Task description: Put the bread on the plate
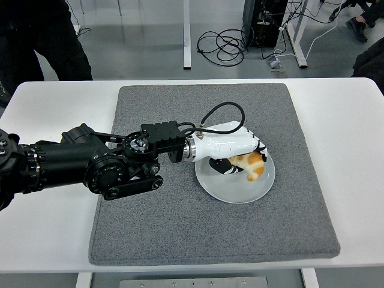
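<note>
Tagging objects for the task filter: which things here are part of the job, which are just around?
Part of the job:
bread, held by the left hand over the plate
plate

Just around:
grey mat
white table
cables on the floor
person behind the table

Your left arm (90, 168) reaches in low from the left edge, its white left hand (231, 155) stretched out palm down, fingers (225, 167) curled in a grasp underneath. No right arm shows.
</note>
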You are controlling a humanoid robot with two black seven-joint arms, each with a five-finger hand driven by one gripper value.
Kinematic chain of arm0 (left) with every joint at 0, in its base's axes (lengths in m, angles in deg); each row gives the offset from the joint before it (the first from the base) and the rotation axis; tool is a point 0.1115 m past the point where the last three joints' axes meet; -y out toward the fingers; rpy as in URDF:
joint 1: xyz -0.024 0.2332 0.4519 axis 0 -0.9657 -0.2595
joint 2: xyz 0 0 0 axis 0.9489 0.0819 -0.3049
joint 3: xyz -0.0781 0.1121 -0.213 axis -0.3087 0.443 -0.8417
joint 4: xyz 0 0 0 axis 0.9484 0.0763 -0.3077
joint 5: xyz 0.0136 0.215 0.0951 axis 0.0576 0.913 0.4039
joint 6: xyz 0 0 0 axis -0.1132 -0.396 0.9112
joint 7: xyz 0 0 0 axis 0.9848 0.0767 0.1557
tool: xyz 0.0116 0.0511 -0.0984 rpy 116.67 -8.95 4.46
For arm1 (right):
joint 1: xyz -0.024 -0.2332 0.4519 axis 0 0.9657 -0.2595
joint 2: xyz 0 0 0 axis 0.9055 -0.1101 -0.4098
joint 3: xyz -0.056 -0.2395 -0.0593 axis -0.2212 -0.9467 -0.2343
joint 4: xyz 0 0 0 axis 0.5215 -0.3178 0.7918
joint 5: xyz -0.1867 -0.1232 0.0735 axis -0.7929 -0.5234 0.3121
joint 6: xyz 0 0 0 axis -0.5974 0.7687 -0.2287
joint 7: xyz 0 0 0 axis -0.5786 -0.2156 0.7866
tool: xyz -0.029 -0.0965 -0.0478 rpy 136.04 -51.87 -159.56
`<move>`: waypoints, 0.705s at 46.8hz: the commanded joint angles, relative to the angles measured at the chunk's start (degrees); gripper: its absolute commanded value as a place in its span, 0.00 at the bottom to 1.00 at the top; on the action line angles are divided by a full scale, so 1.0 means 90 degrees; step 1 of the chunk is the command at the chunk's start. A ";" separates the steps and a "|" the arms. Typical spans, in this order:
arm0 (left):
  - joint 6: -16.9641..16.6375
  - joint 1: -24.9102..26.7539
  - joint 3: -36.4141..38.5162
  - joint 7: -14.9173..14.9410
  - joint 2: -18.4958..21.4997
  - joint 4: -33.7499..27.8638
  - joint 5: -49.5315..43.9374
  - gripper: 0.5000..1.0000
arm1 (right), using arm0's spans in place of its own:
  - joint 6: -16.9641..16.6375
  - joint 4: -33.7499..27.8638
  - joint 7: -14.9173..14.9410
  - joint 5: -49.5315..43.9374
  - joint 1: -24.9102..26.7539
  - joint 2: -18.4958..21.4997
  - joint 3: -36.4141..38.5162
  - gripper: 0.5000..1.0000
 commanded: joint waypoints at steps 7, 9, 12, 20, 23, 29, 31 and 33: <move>-0.0054 -0.0043 0.0045 -0.0010 0.0000 0.0164 0.0004 0.00 | 0.0000 0.0000 -0.0001 0.0001 0.0000 0.0000 0.0000 1.00; -0.0055 -0.0072 0.0045 -0.0010 0.0000 0.0164 0.0004 0.00 | 0.0000 0.0000 -0.0001 0.0001 0.0000 0.0000 0.0000 1.00; -0.0064 -0.0121 0.0045 -0.0010 0.0000 0.0184 0.0004 0.00 | 0.0000 0.0000 -0.0001 0.0001 0.0000 0.0000 0.0000 1.00; -0.0074 -0.0190 0.0045 -0.0010 0.0000 0.0184 0.0014 0.00 | 0.0000 0.0000 -0.0001 0.0001 0.0000 0.0000 0.0000 1.00; -0.0074 -0.0219 0.0054 -0.0010 0.0000 0.0194 0.0014 0.00 | 0.0000 0.0000 -0.0001 0.0001 0.0000 0.0000 0.0000 1.00; -0.0074 -0.0287 0.0054 -0.0010 0.0000 0.0233 0.0014 0.00 | 0.0000 0.0000 -0.0001 0.0001 0.0000 0.0000 0.0000 1.00; -0.0074 -0.0317 0.0054 -0.0010 0.0000 0.0272 0.0014 0.00 | 0.0000 0.0000 -0.0001 0.0001 0.0000 0.0000 0.0000 1.00; -0.0084 -0.0326 0.0054 -0.0010 0.0000 0.0291 0.0024 0.00 | 0.0000 0.0000 -0.0001 0.0001 0.0000 0.0000 0.0000 1.00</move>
